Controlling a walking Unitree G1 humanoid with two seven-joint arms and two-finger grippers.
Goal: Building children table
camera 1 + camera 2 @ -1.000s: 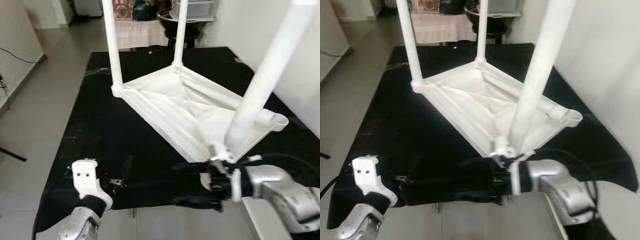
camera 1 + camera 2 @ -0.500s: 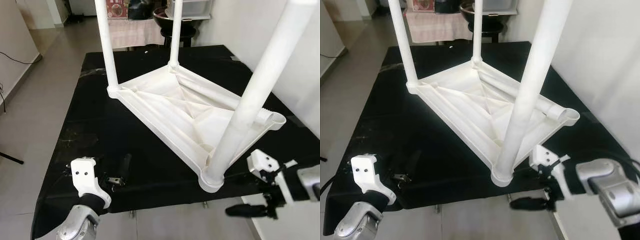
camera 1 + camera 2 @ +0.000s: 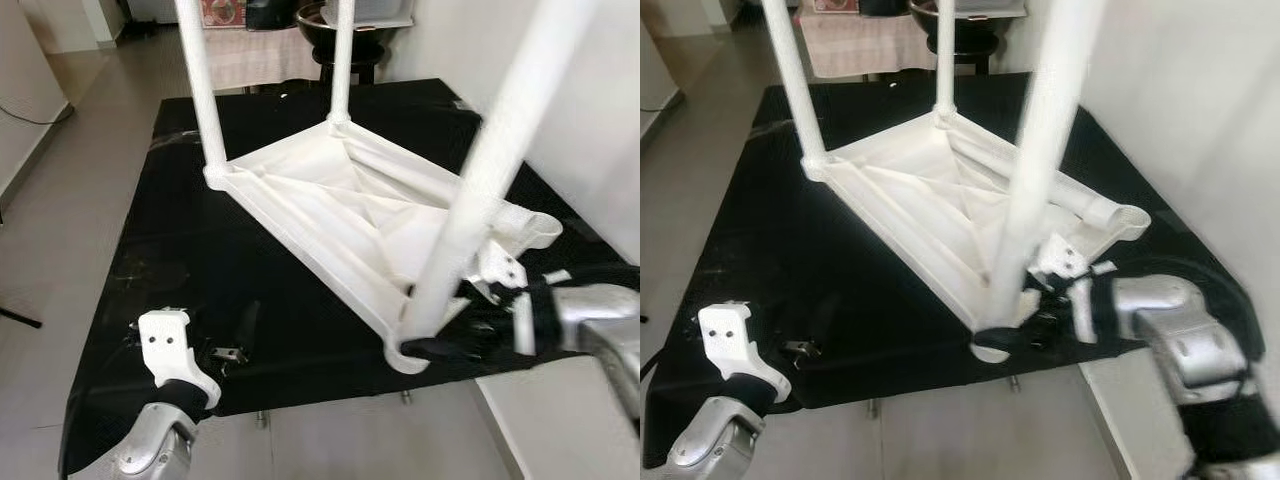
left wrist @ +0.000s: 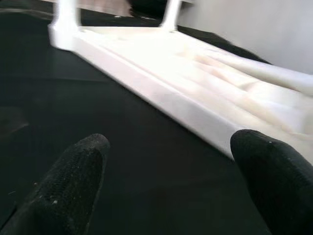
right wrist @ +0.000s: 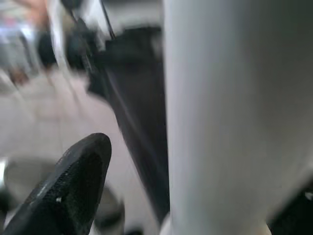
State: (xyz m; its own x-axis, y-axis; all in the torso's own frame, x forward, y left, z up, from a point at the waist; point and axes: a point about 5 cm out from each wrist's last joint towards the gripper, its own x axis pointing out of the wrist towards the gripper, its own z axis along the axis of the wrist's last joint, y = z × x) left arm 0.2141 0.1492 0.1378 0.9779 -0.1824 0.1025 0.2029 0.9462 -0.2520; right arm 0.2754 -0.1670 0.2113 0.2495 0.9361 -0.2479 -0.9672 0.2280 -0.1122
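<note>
Right gripper (image 3: pixel 440 345) sits at the near corner of the upturned white children's table (image 3: pixel 350 215), its black fingers reaching around the foot of the near table leg (image 3: pixel 490 165) where that leg enters its corner socket. In the right wrist view one finger (image 5: pixel 68 186) shows just beside the white leg, which fills the space next to it; whether the fingers press on the leg or merely flank it, cannot tell. Left gripper (image 4: pixel 171 181) rests low at the near left edge of the work table, fingers spread wide apart with nothing between them, pointing toward the long side rail of the white table. The children's table lies top-down on a black cloth (image 3: pixel 180 260) covering the work table, set diagonally. Three legs stand upright in their sockets: near one, far-left one (image 3: pixel 200 85), far one (image 3: pixel 340 60). The right corner socket (image 3: pixel 535 228) is open. Tiled floor (image 3: pixel 70 200) to the left.
</note>
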